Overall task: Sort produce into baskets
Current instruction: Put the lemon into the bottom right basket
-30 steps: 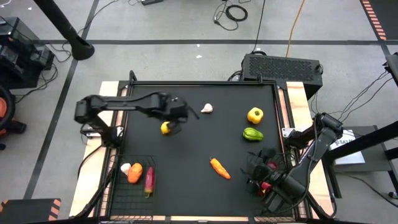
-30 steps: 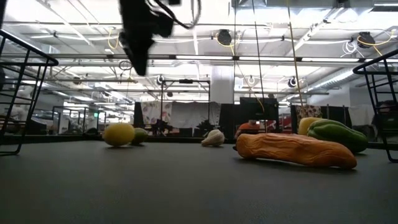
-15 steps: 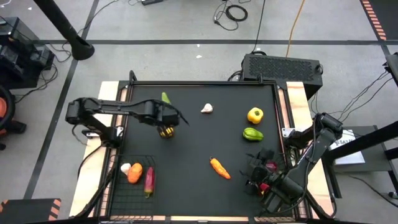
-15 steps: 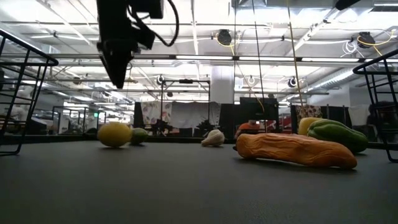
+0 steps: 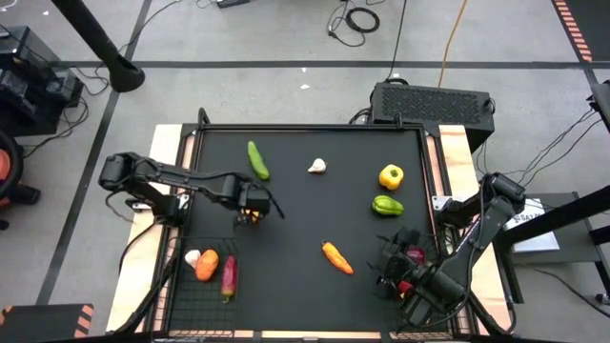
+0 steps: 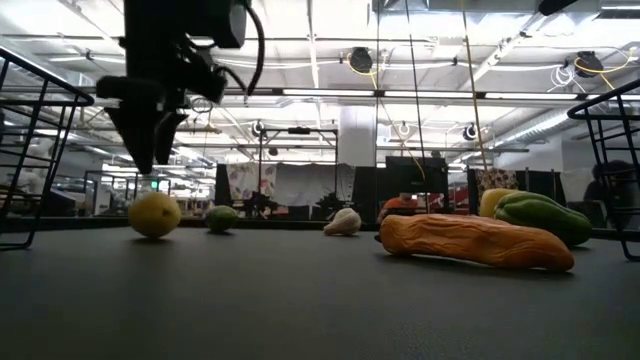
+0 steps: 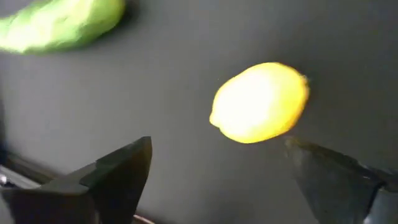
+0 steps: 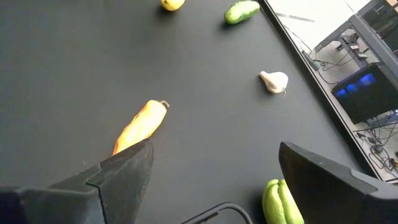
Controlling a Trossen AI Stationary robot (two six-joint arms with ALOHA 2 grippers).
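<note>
Hovering directly above the small yellow toy lemon (image 5: 254, 215), the left gripper (image 5: 250, 204) is seen with its two dark fingers spread wide and nothing held between them. In the left wrist view the lemon (image 7: 260, 102) lies on the black tabletop ahead of the fingers, between their lines but nearer one of them, untouched by either. The lemon's long axis is judged to run roughly across the gap between the fingers, although it is nearly round, so little depends on that. In the low view the lemon (image 6: 154, 214) rests on the table, with the left gripper (image 6: 143, 150) hanging just above it and clear of it.

Taking the lemon as landmark: the long green toy cucumber (image 5: 257, 159) lies beyond it toward the table's far edge; the white toy garlic bulb (image 5: 317, 166) is farther off to the right; the orange toy carrot (image 5: 335, 257) lies well apart toward the near right. The black wire-mesh basket (image 5: 188, 286) sits near the lemon at the near left and already holds several pieces. The left arm is by far the nearer to the lemon.

The right gripper (image 5: 393, 267) waits well apart from the lemon at the table's near right corner, its fingers open and empty. A straight descent and closing is judged to be what the next move calls for.
</note>
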